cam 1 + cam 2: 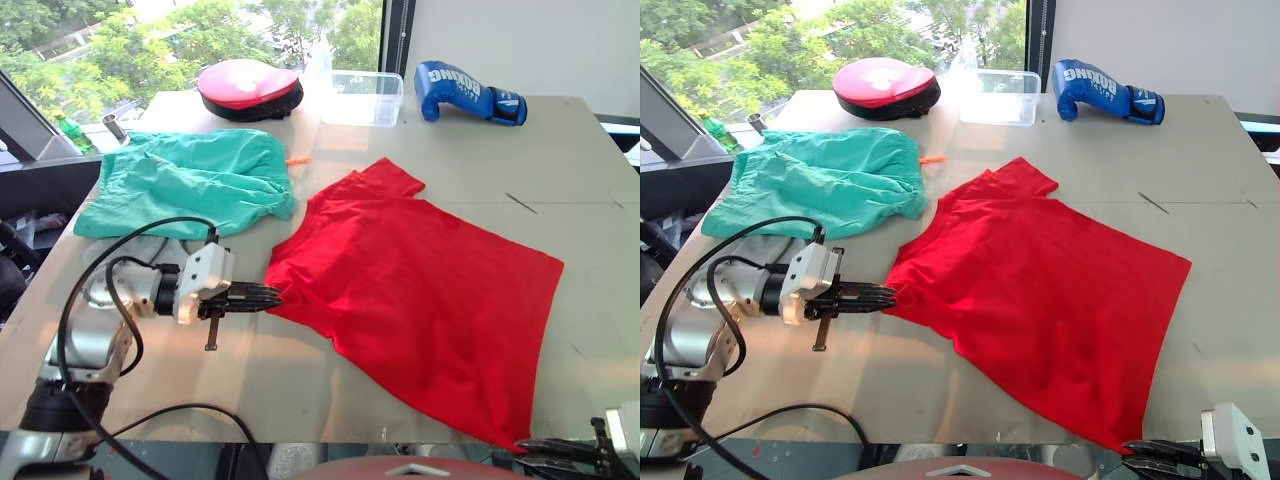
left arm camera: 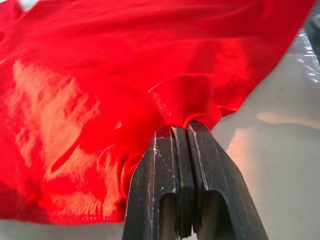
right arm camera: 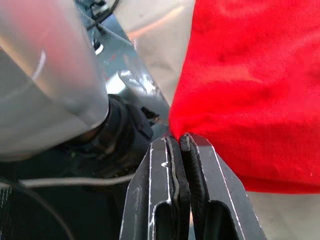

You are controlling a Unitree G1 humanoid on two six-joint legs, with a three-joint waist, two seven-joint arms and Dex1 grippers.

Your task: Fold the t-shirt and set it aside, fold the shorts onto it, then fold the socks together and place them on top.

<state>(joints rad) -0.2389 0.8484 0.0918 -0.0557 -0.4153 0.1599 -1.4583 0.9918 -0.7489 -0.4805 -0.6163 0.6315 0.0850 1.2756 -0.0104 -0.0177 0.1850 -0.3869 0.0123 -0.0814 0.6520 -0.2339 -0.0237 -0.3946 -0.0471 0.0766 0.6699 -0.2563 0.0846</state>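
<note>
The red t-shirt lies spread flat on the table, collar side toward the far left. My left gripper is shut on a fold of its left edge near the sleeve; in the left wrist view the fingers pinch bunched red cloth. My right gripper is shut on the t-shirt's near corner at the table's front edge. The teal-green shorts lie at the far left with the orange drawstring poking out. A pale grey patch, possibly the socks, lies by the shorts' near edge.
Along the table's far edge stand a red and black punch pad, a clear plastic container and a blue boxing glove. A green bottle stands off the far left corner. Bare tabletop stretches to the right of the t-shirt.
</note>
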